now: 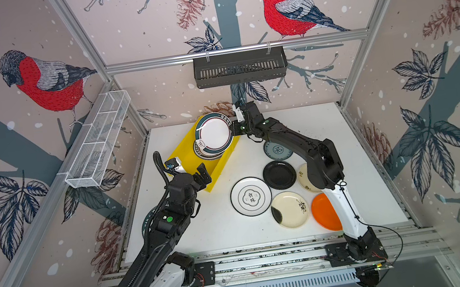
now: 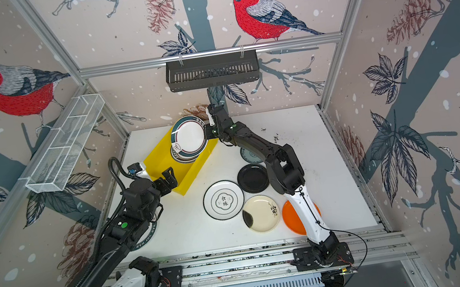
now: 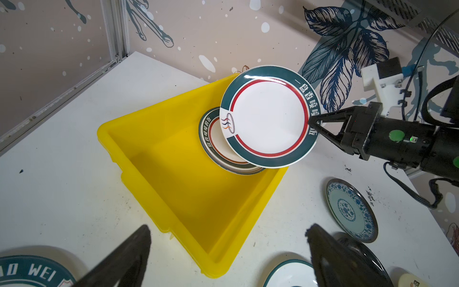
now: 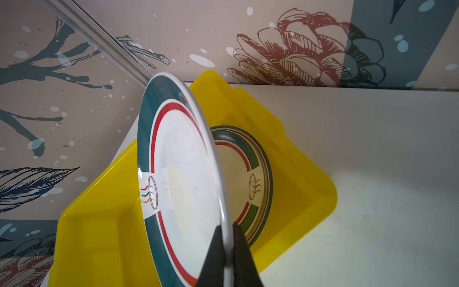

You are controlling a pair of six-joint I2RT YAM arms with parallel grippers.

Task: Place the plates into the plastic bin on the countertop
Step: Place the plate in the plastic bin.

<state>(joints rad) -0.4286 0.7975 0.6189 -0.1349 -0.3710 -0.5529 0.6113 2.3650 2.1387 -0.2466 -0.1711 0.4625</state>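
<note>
A: First the biggest thing. How is the counter (image 1: 219, 230)?
B: White and flat, with some dark specks. The yellow bin (image 1: 186, 156) sits on it at an angle, with 1 corner pointing to the back.

A: Where is the plate for this step?
B: The tilted plate (image 1: 215, 132) hangs above the far half of the bin. Its white face leans toward the left arm's side, so it is not level.

A: What lies under it?
B: A stack (image 3: 211, 149) of similar green-rimmed plates lies flat on the bin floor. The tilted plate covers part of it. I cannot tell if they touch.

A: And the other plates?
B: They lie flat outside the bin, most of them on the right arm's side, for example the black plate (image 1: 279, 174) and the orange plate (image 1: 324, 213).

A: Now the claws.
B: The right claw (image 1: 233, 128) pinches the tilted plate by its rim, on the edge toward its own arm. The left claw (image 1: 203, 174) is wide apart and holds nothing, above the near corner of the bin.

A: So what does the coming move depend on?
B: I think on this: the stack is below the right claw and a little toward the bin's middle. The plate should go down and become level. The near half of the bin is bare, so there is enough room.
</note>
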